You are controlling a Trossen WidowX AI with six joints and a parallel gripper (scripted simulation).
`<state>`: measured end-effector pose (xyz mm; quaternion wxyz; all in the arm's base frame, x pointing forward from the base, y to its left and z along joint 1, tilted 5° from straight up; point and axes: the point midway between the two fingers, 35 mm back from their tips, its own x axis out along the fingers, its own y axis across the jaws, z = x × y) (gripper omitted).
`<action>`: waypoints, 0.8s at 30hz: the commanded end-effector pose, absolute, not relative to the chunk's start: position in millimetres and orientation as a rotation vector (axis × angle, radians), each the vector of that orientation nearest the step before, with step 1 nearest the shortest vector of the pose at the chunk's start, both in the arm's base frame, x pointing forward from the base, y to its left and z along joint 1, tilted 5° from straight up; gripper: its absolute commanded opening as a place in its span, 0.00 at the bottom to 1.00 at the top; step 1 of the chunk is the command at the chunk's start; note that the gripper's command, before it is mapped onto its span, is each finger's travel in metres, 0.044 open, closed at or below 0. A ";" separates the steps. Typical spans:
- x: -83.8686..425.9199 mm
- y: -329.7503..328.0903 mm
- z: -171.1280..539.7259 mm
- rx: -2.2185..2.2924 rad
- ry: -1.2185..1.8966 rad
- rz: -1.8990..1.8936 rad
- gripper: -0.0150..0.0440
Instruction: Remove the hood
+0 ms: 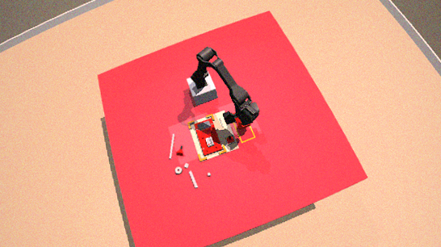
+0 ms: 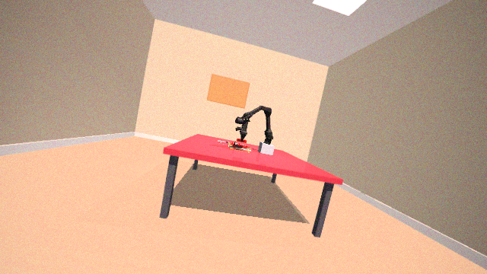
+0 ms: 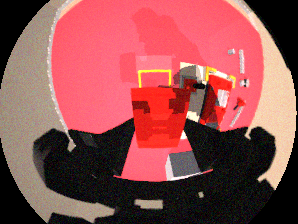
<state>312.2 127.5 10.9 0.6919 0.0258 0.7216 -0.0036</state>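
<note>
Wrist: car (image 3: 218, 95) beside gripped hood (image 3: 159, 120).

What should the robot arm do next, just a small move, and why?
Probably lower the red hood a little, staying lined up with the yellow outline, before letting go. The gripper is shut on the hood, and from the top the hood appears over the outline's near end; whether it already touches the table is hard to tell.
</note>
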 end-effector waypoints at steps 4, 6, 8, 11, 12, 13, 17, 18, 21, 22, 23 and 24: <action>310.6 127.8 4.3 0.062 1.619 -0.012 0.25; 310.6 127.9 3.0 0.062 1.619 -0.012 0.25; 310.6 128.0 1.7 0.062 1.619 -0.012 0.25; 310.6 128.1 -0.3 0.062 1.619 -0.012 0.25; 310.6 128.1 -1.0 0.062 1.619 -0.012 0.25; 310.6 128.1 -1.6 0.062 1.619 -0.012 0.25; 310.5 128.3 -4.3 0.062 1.619 -0.012 0.25; 310.5 128.3 -4.9 0.062 1.619 -0.012 0.25; 310.4 128.4 -6.9 0.062 1.619 -0.012 0.25; 310.4 128.4 -7.5 0.062 1.619 -0.012 0.25; 310.4 128.4 -8.2 0.062 1.619 -0.012 0.25; 310.4 128.5 -8.8 0.062 1.619 -0.012 0.25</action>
